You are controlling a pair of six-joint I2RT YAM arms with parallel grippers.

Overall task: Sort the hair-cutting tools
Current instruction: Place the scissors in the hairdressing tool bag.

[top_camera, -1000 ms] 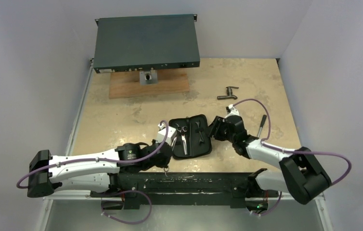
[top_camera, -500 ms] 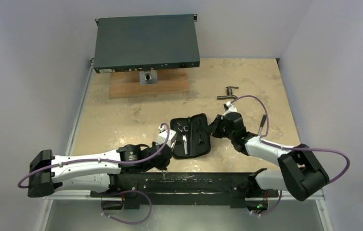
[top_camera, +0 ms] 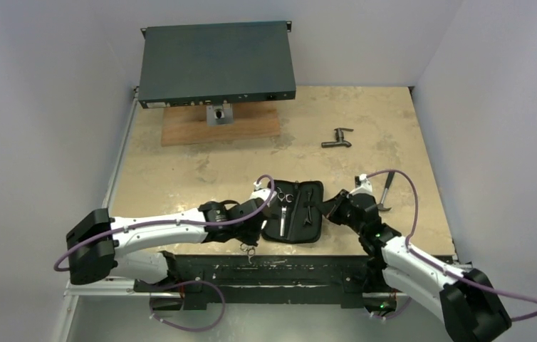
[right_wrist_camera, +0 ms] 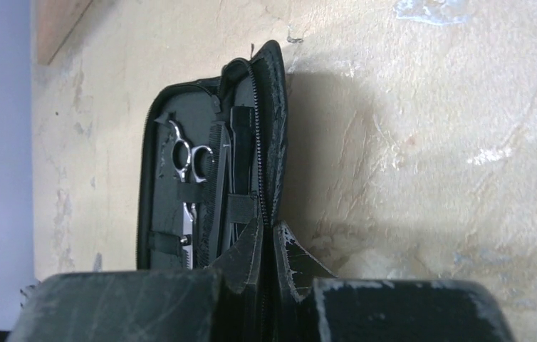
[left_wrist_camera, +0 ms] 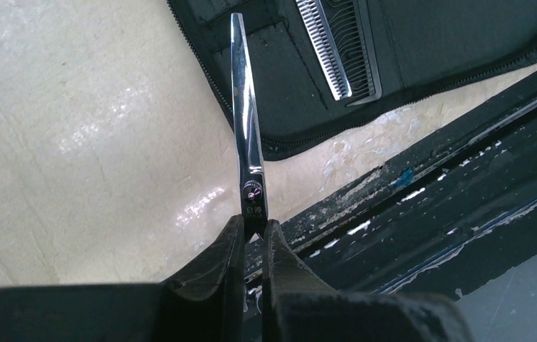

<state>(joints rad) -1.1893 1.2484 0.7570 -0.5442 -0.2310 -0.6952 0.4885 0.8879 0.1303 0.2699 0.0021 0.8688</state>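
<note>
My left gripper [left_wrist_camera: 255,226] is shut on silver scissors [left_wrist_camera: 246,121] near their pivot. The blade points out over the table toward an open black zip case [left_wrist_camera: 429,43]. My right gripper [right_wrist_camera: 271,226] is shut on the zipped right edge of that case [right_wrist_camera: 269,107]. Strapped inside the case are a second pair of silver scissors [right_wrist_camera: 184,160], a black comb [right_wrist_camera: 216,178] and a thin black clip [right_wrist_camera: 242,135]. In the top view the case [top_camera: 315,229] lies near the front edge, between the left gripper [top_camera: 257,226] and the right gripper [top_camera: 333,209].
A small hammer [top_camera: 387,189] lies just right of the right gripper. A dark T-shaped fitting [top_camera: 338,137] sits further back. A dark rack unit [top_camera: 216,64] rests on a wooden board [top_camera: 219,128] at the back. A black rail [top_camera: 287,271] runs along the near edge.
The right gripper closed on the case's right edge. The case slid right and nearer the front edge. Both arms shifted right, the left still holding the scissors.
</note>
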